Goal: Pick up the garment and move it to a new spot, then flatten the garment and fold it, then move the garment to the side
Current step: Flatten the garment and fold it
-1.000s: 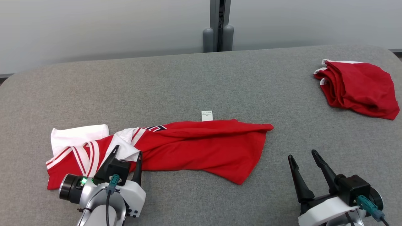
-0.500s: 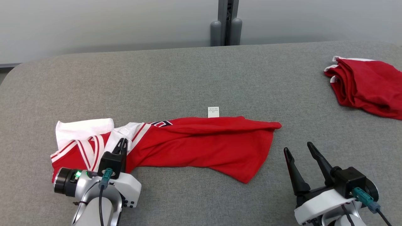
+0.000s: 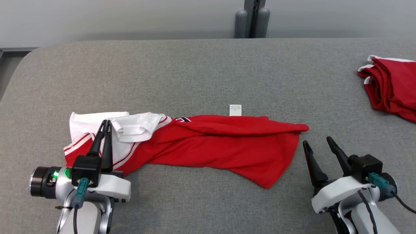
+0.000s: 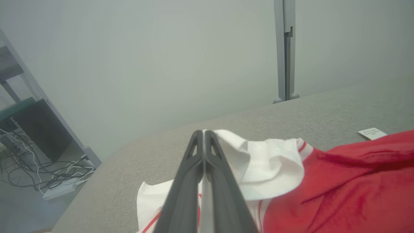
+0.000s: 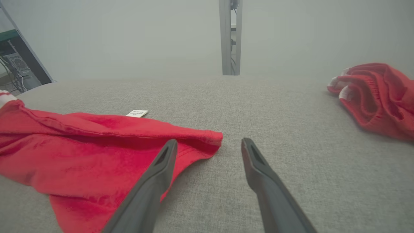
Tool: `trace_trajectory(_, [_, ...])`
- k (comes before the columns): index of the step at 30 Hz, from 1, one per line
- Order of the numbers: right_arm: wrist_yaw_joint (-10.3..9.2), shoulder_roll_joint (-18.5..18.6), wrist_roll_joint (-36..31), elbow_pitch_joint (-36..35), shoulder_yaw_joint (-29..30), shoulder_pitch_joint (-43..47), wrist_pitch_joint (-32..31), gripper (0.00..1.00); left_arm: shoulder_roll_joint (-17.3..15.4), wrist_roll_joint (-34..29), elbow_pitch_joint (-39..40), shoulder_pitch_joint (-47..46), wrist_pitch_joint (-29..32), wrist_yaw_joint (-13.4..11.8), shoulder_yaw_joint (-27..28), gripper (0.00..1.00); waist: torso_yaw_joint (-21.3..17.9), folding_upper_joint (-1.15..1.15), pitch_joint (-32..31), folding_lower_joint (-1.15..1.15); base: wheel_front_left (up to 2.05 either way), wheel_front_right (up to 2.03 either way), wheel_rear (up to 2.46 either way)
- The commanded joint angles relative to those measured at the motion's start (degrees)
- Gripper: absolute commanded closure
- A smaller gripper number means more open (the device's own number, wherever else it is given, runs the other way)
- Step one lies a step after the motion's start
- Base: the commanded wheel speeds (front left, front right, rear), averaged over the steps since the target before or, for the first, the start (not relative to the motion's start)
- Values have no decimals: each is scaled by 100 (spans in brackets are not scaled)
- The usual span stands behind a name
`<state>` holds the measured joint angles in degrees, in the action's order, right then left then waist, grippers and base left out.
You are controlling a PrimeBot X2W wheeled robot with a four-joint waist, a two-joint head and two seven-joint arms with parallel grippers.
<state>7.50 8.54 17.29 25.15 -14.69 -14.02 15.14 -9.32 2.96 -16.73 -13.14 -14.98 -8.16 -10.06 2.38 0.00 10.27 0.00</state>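
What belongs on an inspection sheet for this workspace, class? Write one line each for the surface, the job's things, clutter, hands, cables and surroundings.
Surface: grey fabric-covered table, rounded corners.
Job's things: red and white garment, crumpled lengthways, not yet flat.
Clutter: small white label at the garment's far edge; second red garment bunched at the far right.
Hands: left hand shut on the garment's white end; right hand open, holding nothing, beside the garment's right corner.
Cables: teal-plugged cable at each wrist; loose cables on the floor.
Surroundings: pale wall, grey post.
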Motion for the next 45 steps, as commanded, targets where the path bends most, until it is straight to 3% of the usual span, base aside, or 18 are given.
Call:
trace_trajectory(1, [0, 49, 83, 178, 5, -188, 3, 0, -50, 17, 143, 74, -19, -54, 41, 100, 72, 0, 76, 0, 0, 0, 0])
trace_trajectory(16, [-1, 385, 1079, 1683, -852, -1463, 4, 1, -47, -11, 554, -9, -22, -106, -58, 100, 457, 0, 513, 0, 0, 0, 0])
trace_trajectory(17, [-1, 394, 1098, 1727, -914, -1516, 4, 53, -52, -9, 551, -27, -22, -108, -61, 100, 469, 0, 524, 0, 0, 0, 0])
trace_trajectory(19, [-1, 407, 1125, 1766, -972, -1568, 4, 100, -63, 3, 533, -54, -22, -110, -61, 100, 487, 0, 543, 0, 0, 0, 0])
trace_trajectory(23, [-1, 496, 1079, 1636, -998, -1629, 4, 100, -83, 9, 580, -95, -22, -113, -57, 100, 464, 0, 523, 0, 0, 0, 0])
trace_trajectory(31, [-1, 585, 740, 821, -491, -1486, 4, 100, -149, 109, 935, -210, -22, 0, 1, 100, 236, 0, 264, 0, 0, 0, 0])
trace_trajectory(45, [-1, 1154, 287, -740, 107, -1796, 3, 100, -422, 1021, 1864, -1059, 68, 821, 450, 100, -200, 0, -557, 0, 0, 0, 0])
